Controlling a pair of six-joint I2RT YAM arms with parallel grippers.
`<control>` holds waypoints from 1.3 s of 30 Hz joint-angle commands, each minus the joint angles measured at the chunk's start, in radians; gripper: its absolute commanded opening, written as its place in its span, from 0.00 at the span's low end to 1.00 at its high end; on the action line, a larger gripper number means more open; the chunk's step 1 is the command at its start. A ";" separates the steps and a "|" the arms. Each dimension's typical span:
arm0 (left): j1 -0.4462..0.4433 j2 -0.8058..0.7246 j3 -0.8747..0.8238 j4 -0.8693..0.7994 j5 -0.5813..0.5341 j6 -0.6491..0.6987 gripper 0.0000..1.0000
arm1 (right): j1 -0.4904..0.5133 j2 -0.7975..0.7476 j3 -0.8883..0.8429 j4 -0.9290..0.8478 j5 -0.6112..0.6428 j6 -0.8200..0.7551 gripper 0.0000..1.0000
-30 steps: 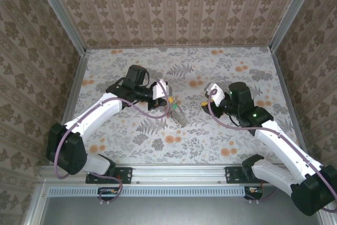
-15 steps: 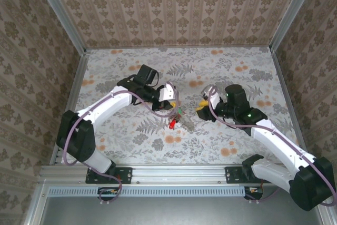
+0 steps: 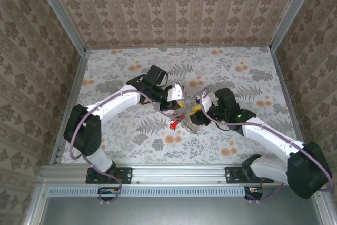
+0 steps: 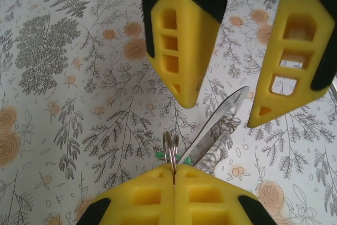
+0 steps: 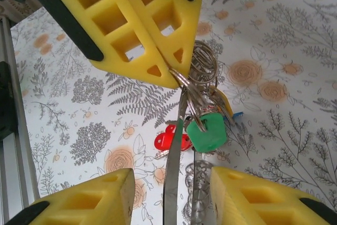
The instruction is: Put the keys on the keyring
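Left tool point(image 5: 169, 69): clenched on the keyring point(image 5: 202, 62), clear of the table point(image 5: 295, 146). Right tool point(image 4: 231, 77): released, fingers spread just beside the keyring. The right wrist view shows a green key point(image 5: 206, 130) just below the keyring and a red key point(image 5: 168, 139) beside it. The left wrist view shows the ring edge-on in the pinch.

left fingers point(image 4: 141, 199) pinching keyring point(image 4: 171, 147), right fingers point(image 4: 176, 51) apart

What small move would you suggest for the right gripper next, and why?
Probably close the right gripper on the keyring's strap loop. Its jaws stand open on either side of the strap loop, which extends from the keyring pinched in the shut left gripper.
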 commanded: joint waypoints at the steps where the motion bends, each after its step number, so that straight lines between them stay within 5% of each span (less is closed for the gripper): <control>1: -0.009 0.015 0.051 0.037 -0.009 -0.056 0.00 | 0.007 0.022 0.008 0.017 0.007 0.019 0.41; 7: -0.011 0.018 0.040 0.088 0.000 -0.108 0.00 | 0.007 0.032 -0.012 0.011 0.108 0.020 0.28; 21: -0.008 0.006 -0.020 0.242 0.019 -0.275 0.00 | 0.007 0.061 -0.009 0.037 0.124 0.032 0.00; 23: -0.002 -0.002 -0.039 0.295 0.004 -0.330 0.05 | 0.007 0.053 0.000 0.027 0.121 0.030 0.00; 33: 0.090 -0.121 -0.200 0.701 -0.199 -0.833 0.66 | -0.068 0.139 0.219 -0.285 -0.119 0.203 0.00; 39: 0.173 -0.209 -0.314 0.859 -0.226 -0.975 0.68 | -0.134 0.339 0.392 -0.520 -0.344 0.270 0.00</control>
